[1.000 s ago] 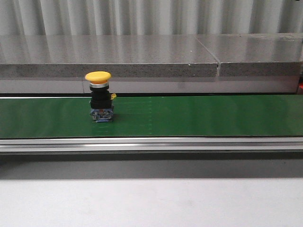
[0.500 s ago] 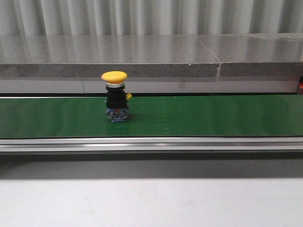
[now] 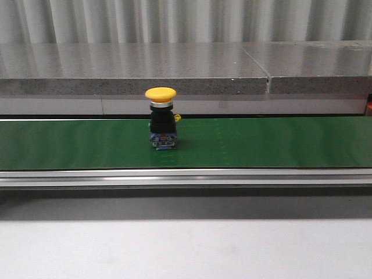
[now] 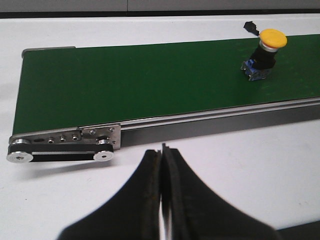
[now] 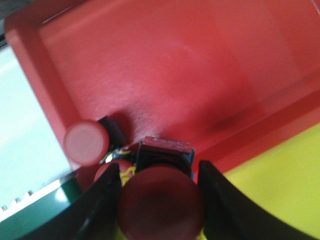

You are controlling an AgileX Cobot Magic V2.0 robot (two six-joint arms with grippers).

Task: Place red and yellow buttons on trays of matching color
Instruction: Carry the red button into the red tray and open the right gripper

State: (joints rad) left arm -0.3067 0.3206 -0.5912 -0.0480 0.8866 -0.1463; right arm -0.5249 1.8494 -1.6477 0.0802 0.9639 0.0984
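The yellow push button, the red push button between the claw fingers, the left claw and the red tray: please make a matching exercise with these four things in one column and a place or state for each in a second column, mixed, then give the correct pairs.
Things:
1. yellow push button
2. red push button
3. left claw
4. red tray

Places or states:
A. shut, holding nothing
B. upright on the green conveyor belt
C. beside the yellow tray
D. between the right claw fingers

Pairs: 1-B, 2-D, 3-A, 4-C
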